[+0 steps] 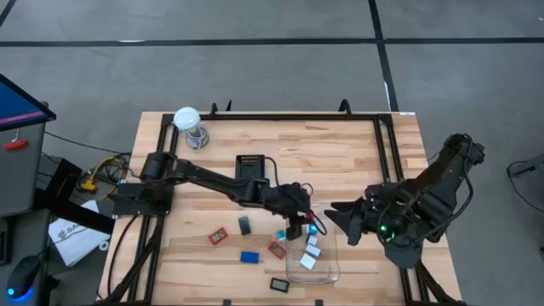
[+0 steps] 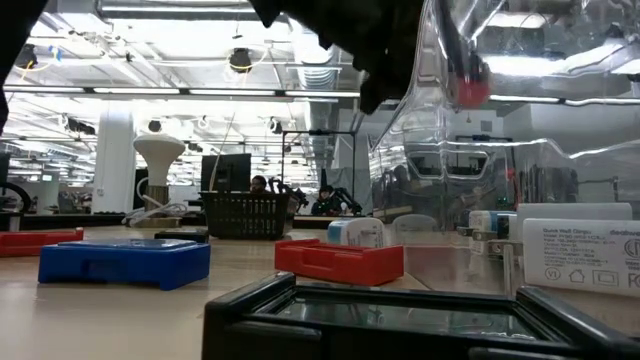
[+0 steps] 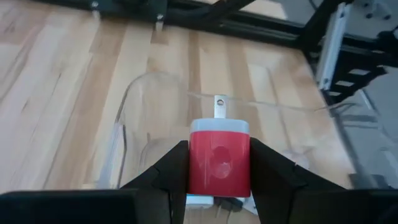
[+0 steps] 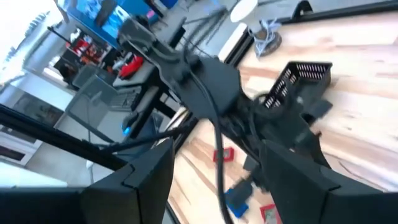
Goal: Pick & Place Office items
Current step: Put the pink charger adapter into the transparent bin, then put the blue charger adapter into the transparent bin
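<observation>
left hand point(image 1: 299, 226) blocks clear box point(image 1: 327, 270) opening, bare wood point(image 1: 340, 153) beyond

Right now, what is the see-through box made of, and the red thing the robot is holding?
The clear box looks like thin glossy plastic: you see through its walls and they catch glare. The red-and-white piece in the left pincer looks like smooth hard plastic, with a small silvery prong on top, probably metal.

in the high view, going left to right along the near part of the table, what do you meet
red rectangle → blue rectangle → black rectangle → clear plastic box → right end effector
</observation>
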